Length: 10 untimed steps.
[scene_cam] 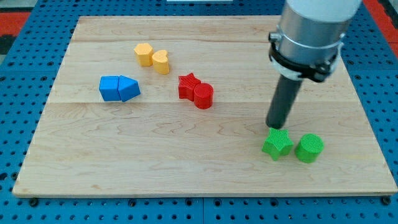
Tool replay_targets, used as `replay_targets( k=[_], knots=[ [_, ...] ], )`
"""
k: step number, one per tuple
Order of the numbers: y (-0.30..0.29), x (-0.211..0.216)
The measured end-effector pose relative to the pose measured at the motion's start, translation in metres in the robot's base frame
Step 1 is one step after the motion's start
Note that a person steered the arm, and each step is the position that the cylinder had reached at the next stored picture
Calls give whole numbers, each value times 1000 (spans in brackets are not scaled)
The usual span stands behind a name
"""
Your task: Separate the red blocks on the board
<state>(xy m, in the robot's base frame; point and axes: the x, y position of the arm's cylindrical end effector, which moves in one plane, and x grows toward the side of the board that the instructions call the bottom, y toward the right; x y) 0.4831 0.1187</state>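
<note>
The two red blocks lie well apart from my tip [274,127], toward the view's left and a little up, near the wooden board [186,155] centre. My tip grasps nothing; it rests just above the green star-shaped block [277,145]. The red star-shaped block [188,85] touches the red round block [203,95], their pair slanting down toward the view's right.
</note>
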Motion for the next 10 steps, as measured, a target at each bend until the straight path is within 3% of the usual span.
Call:
replay_targets(
  k=[2, 4, 5, 6, 7, 8, 9, 10],
  knots=[
    [-21, -143],
    [-171, -124],
    [-183, -90],
    [-76, -102],
    [-61, -94],
    [-129, -115],
    [-78, -68],
    [29, -68]
  ],
)
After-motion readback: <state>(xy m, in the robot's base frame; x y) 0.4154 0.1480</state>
